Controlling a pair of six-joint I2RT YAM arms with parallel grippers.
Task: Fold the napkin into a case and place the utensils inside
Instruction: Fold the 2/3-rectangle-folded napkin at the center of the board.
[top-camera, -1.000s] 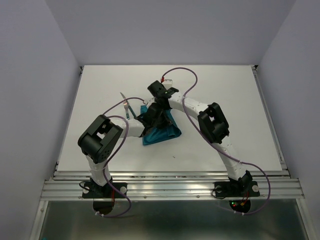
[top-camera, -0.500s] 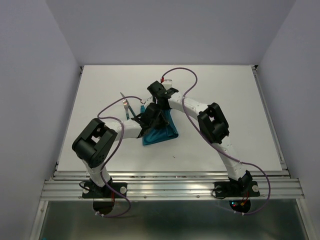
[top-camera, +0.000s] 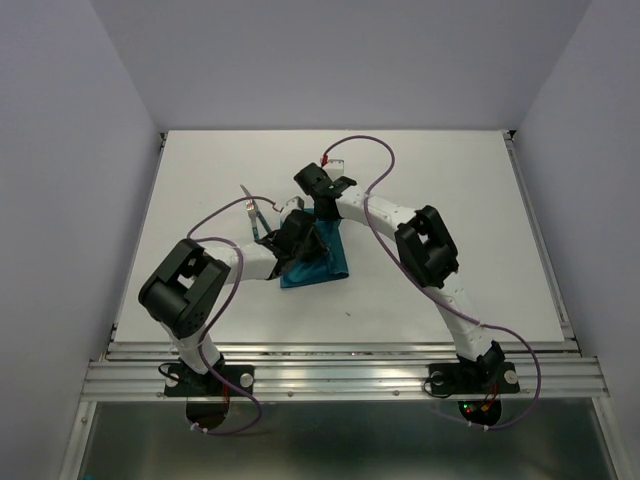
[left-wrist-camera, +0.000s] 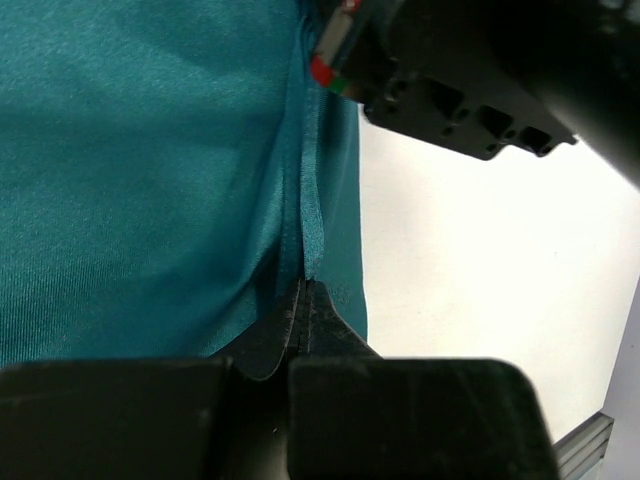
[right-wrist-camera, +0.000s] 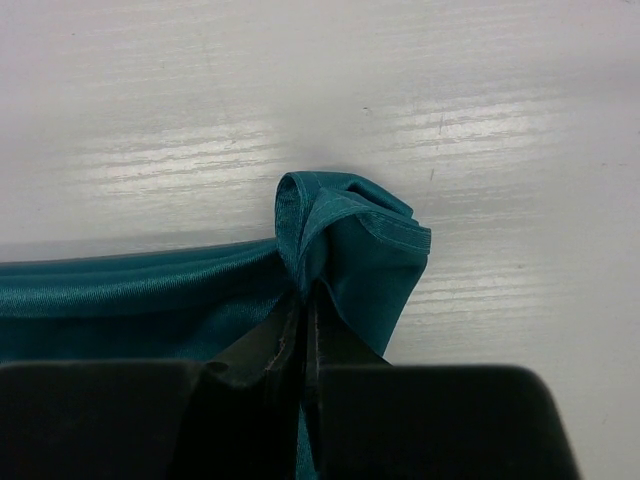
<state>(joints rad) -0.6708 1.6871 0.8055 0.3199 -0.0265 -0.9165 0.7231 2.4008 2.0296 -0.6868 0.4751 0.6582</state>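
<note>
You have one teal napkin on one white table. Two arms reach over it, so you have two grippers: the left gripper and the right gripper. The utensils, left of centre in the top view, are two in number.

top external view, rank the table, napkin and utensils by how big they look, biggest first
1. table: by far the largest.
2. napkin: mid-sized, though the arms hide part of it, so it looks smaller than it is.
3. utensils: a thin sliver left of the napkin, smallest in area.
</note>
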